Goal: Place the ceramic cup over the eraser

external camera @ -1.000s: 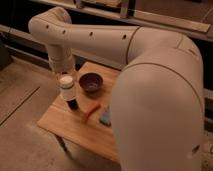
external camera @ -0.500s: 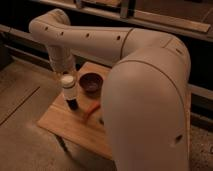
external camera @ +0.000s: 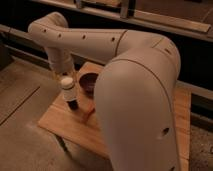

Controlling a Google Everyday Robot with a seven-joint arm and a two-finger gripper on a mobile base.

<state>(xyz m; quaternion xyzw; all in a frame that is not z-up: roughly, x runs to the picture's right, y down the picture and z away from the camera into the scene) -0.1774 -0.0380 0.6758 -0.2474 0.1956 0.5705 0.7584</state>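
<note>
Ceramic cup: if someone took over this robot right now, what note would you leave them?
End effector: shut, high over the table's left part, right at the cup; whether it grips the cup is unclear.
Cup: upright, left of the bowl, with a dark shape directly beneath it, possibly the eraser.
Done: cup appears to sit above it.
Left: check that the cup covers the eraser, then let go.
</note>
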